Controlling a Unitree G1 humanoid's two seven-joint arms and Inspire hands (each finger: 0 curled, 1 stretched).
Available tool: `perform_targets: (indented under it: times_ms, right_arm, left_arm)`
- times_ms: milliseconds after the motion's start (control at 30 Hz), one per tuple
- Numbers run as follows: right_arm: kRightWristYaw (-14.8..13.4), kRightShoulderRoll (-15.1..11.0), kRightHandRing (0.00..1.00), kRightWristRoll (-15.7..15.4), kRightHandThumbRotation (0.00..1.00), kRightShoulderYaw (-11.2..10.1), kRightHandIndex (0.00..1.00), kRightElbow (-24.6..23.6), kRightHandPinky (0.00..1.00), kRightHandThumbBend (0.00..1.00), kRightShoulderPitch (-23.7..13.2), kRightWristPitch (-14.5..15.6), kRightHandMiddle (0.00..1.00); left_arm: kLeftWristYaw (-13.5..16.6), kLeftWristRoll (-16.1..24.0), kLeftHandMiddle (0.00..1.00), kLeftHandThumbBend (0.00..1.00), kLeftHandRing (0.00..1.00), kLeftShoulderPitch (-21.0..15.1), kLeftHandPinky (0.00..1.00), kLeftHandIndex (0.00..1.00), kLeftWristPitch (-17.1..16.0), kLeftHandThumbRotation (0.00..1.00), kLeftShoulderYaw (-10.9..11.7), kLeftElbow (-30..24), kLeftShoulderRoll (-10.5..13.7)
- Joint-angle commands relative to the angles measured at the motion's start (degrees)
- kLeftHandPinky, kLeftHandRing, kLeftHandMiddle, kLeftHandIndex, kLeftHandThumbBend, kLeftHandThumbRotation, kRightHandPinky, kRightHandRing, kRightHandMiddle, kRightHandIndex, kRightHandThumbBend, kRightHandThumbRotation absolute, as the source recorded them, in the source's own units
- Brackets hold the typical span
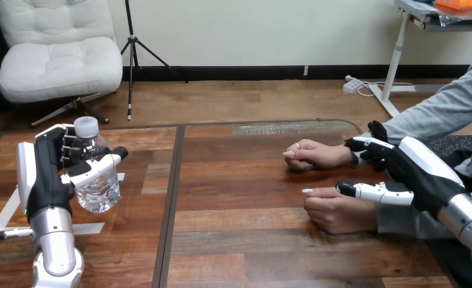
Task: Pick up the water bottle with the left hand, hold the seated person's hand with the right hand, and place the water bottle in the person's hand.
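Observation:
A clear water bottle [95, 174] with a white cap is lifted off the table at the left, tilted slightly. My left hand [44, 174] is shut on it, fingers wrapped round its upper part and thumb across its front. At the right, the person's two hands rest on the table: the far hand [314, 154] loosely closed, the near hand [336, 210] palm down. My right hand [422, 171] is open at their wrists. Its fingers [368, 144] hover above the far wrist, and its thumb [374, 192] lies straight over the back of the near hand, curled round neither.
The wooden table [239, 240] has a dark seam running front to back left of centre. White tape strips [86, 228] lie on it under my left arm. The person's grey sleeve [443, 111] comes in from the right edge.

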Motion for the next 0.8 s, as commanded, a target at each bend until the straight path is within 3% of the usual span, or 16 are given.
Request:
perform_targets:
  times_ms: [0,500,767]
  right_arm:
    - [-1.7,-1.9,0.84,-0.5,0.76,0.8,0.86,0.5,0.74,0.92,-6.0,-0.7,0.87]
    - [-1.3,-3.4,0.82,-0.6,0.84,2.0,0.85,0.6,0.72,0.98,-6.0,-0.7,0.85]
    - [0.3,-3.9,0.83,-0.2,0.8,2.0,0.85,0.6,0.72,0.99,-6.0,0.3,0.85]
  left_arm:
    - [0.6,-0.4,0.46,0.72,0.42,-2.6,0.39,0.45,-1.5,0.0,0.5,-3.1,0.5]
    - [0.8,-0.5,0.45,0.72,0.42,-2.6,0.39,0.45,-1.6,0.0,0.6,-3.3,0.6]
    - [0.7,-0.6,0.45,0.72,0.42,-2.3,0.39,0.44,-1.3,0.0,0.7,-4.4,0.4]
